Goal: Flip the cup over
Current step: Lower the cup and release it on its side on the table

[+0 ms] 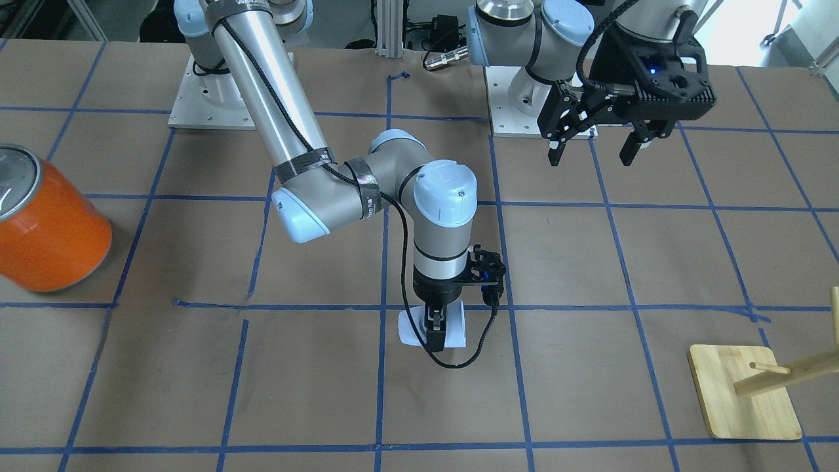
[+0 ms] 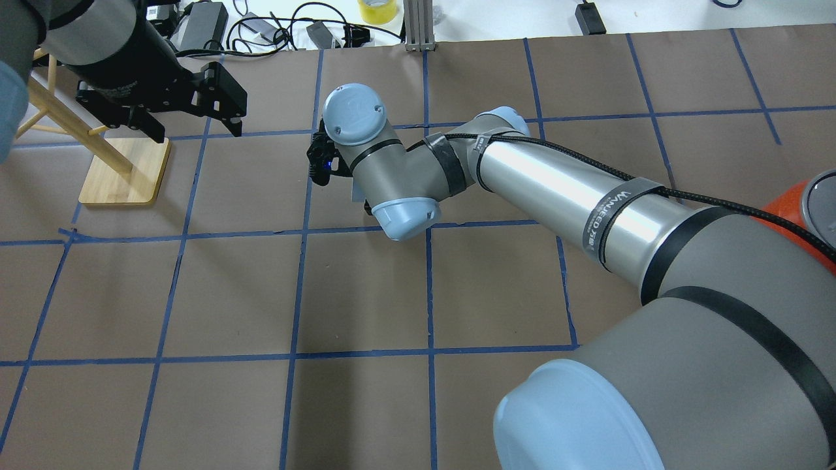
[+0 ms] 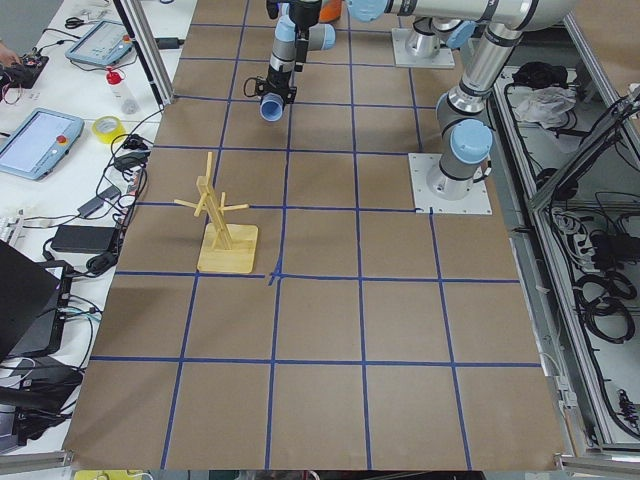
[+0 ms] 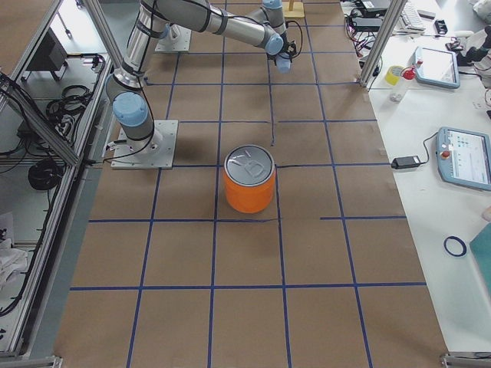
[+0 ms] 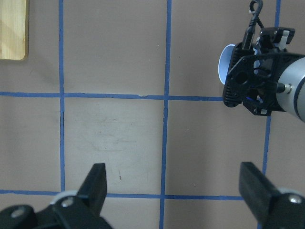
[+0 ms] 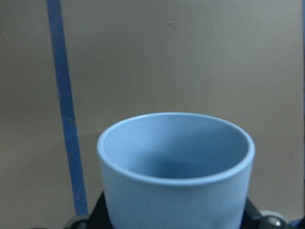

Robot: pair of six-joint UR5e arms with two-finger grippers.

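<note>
Between the fingers of the right pincer (image 1: 436, 335) lies the cup (image 1: 411, 332), seemingly clamped sideways.

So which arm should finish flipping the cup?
Right. The right gripper is shut on the cup; the left gripper hangs open, well apart from it, holding nothing.

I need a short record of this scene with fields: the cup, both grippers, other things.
cup: on its side, in the right gripper
right gripper: shut on the cup, pointing down
left gripper: open, empty, away from the cup
other things: orange can, upright; wooden stand
flip: not yet done
</note>
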